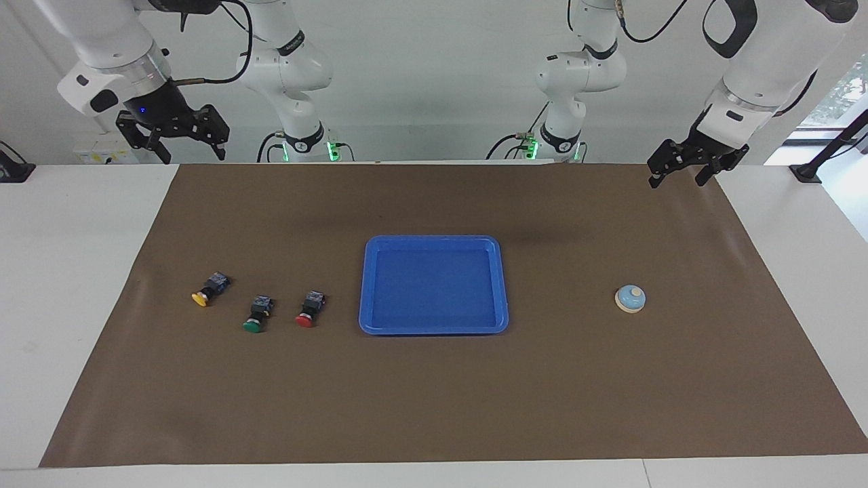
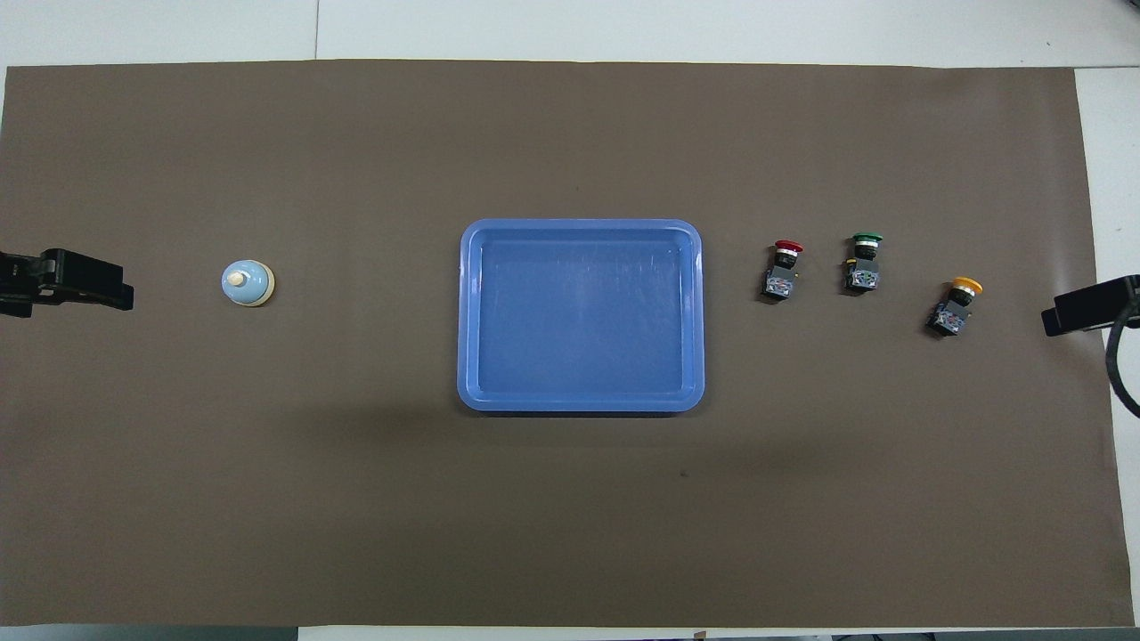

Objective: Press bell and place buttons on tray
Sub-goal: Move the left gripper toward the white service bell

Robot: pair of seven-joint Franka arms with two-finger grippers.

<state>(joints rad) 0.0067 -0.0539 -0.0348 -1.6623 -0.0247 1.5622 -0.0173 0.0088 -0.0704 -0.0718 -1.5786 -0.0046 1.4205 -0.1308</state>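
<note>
The left end effector point(image 1: 683, 175) hangs in the air with its fingers spread wide and nothing between them, over the brown mat point(image 1: 434, 407) about midway between its near and far edges, toward the left arm's end of the bench point(image 1: 68, 305). The right end effector point(image 1: 182, 148) hangs high at the right arm's end, likewise spread wide and empty. Both arms wait.

The blue tray point(image 1: 434, 242) lies flat in the middle of the mat, with nothing in it. Toward the left arm's end, well apart from the tray, the bell point(image 1: 630, 298) sits upright on the mat. Toward the right arm's end three buttons lie on their sides in a loose row, caps pointing away from the robots: the red button point(image 1: 309, 310) nearest the tray, the green button point(image 1: 257, 315) beside it and slightly farther from the robots, and the yellow button point(image 1: 209, 290) outermost and nearest to the robots of the three
</note>
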